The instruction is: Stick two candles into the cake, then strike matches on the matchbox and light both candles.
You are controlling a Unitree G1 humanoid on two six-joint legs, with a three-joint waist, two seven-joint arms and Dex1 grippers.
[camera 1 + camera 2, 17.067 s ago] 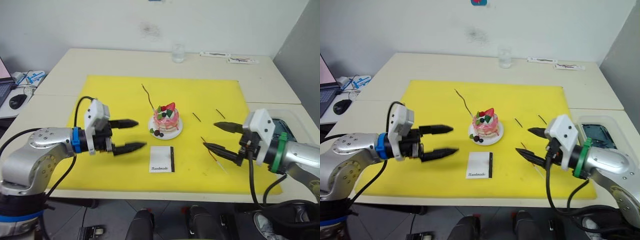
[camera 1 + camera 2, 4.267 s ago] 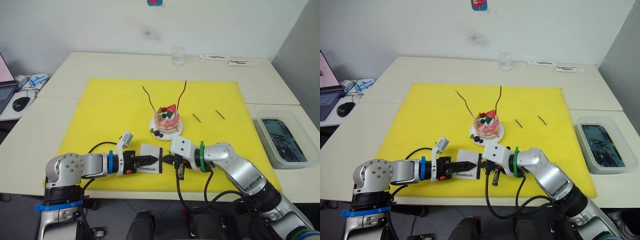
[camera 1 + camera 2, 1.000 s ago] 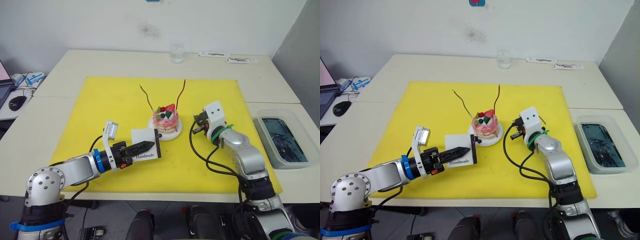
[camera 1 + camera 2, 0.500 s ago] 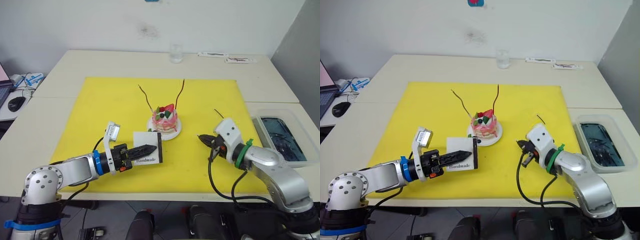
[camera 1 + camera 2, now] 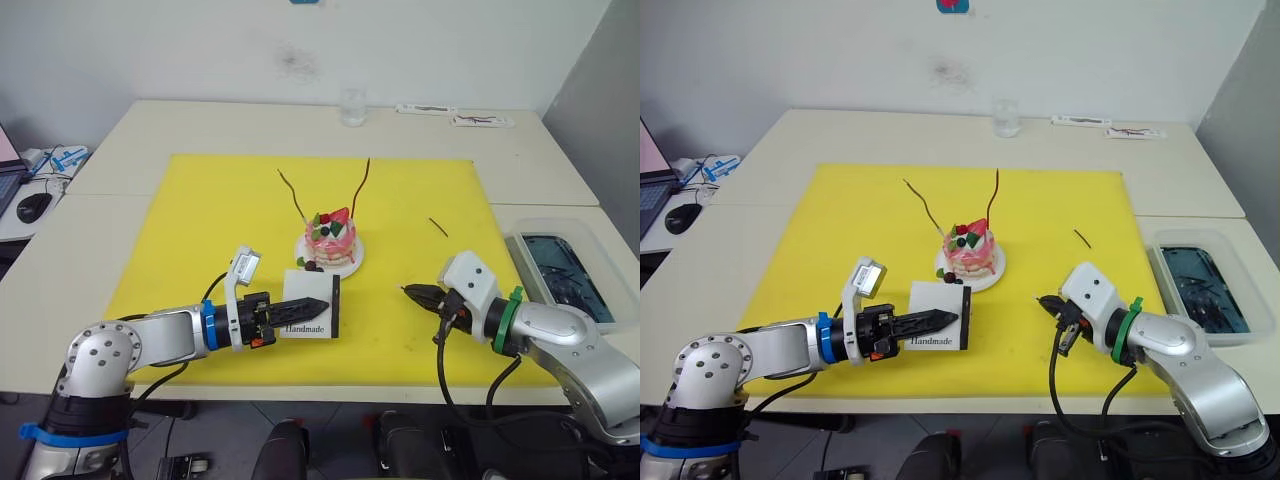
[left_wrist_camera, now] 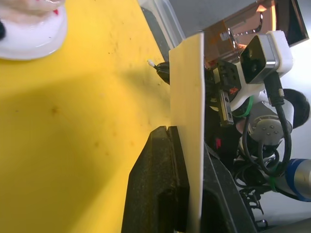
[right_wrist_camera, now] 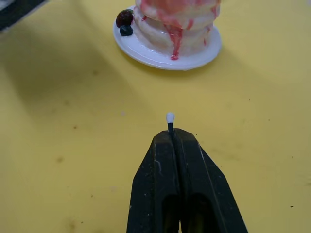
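Your right claw has come down over the right side of the yellow mat and now sits low in front of you, pressed shut on a match whose white head pokes just past the tips; half a second ago it was a little farther out; your left claw has drawn the matchbox slightly nearer and keeps pinching it on edge, black striking strip facing the match; that reads as lined up for the first strike, head and strip close but still apart; both forearms lie low and point inward at each other across the tabletop; beyond them the cake carries both candles, planted and unlit; one spare match lies farther right.
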